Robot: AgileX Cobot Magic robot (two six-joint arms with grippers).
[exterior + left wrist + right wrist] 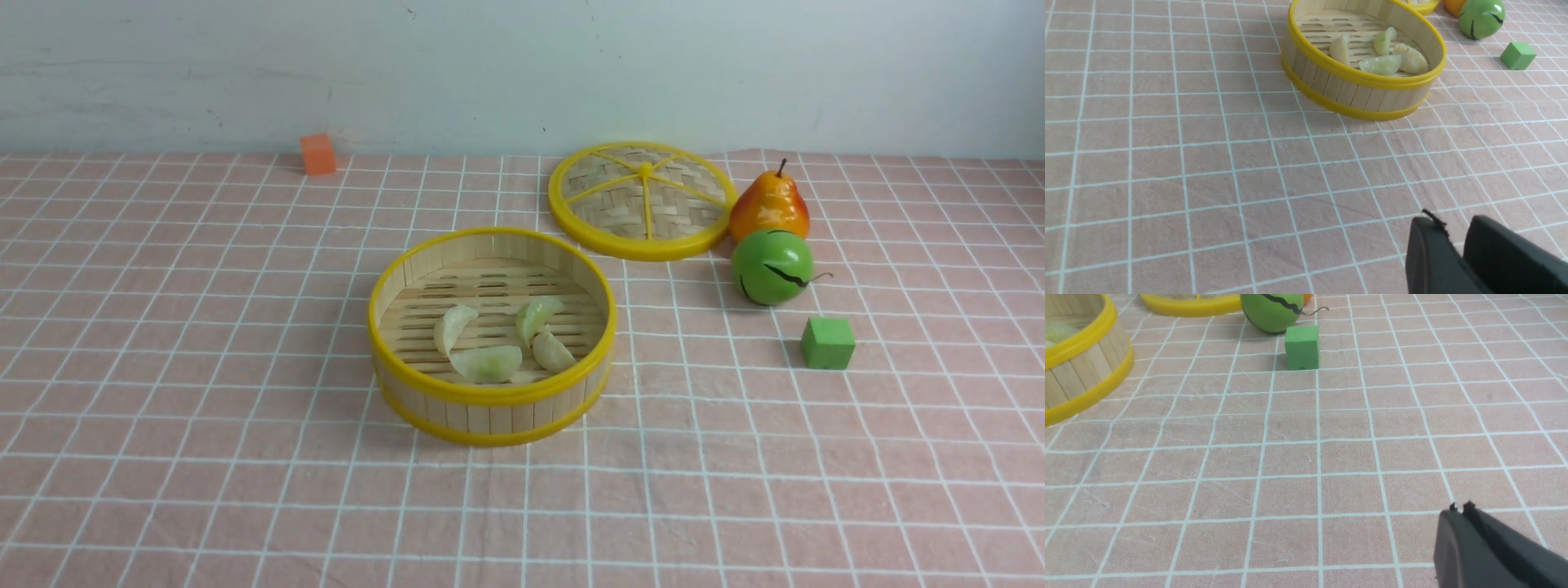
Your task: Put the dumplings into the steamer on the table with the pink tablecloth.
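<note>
The steamer [490,398] stands near the middle of the table on the pink tablecloth [204,367]. Several pale dumplings [487,363] lie on its slatted floor, and they show in the left wrist view too as dumplings [1382,64] inside the steamer [1355,87]. Neither arm appears in the front view. My left gripper [1455,222] hovers over bare cloth well short of the steamer, its fingers slightly apart with nothing between them. My right gripper [1461,508] is shut and empty above the cloth, with the steamer [1081,375] off at the edge of its view.
The woven lid [641,200] lies flat behind the steamer to the right. A pear [769,204], a green round fruit [771,265] and a green cube [828,343] sit at the right. An orange cube [317,153] stands by the back wall.
</note>
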